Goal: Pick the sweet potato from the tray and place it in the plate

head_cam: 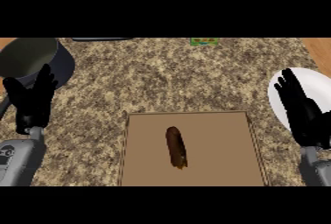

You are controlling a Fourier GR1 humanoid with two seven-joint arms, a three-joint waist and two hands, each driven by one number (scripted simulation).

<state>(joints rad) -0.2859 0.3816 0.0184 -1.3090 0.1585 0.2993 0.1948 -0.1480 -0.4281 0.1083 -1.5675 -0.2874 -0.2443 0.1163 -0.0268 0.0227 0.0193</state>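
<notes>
Fingers straight and spread on both black hands: the left hand (31, 101) stands at the left edge in front of a dark round pot (32, 59), the right hand (304, 111) at the right edge over the white plate (279, 94). Between them, well apart from either, a long dark-brown sweet potato (176, 147) lies lengthwise in the middle of a flat brown rimmed tray (220, 131) on the speckled granite counter (174, 74).

One head view looks steeply down at the counter (194, 78) from close above.
</notes>
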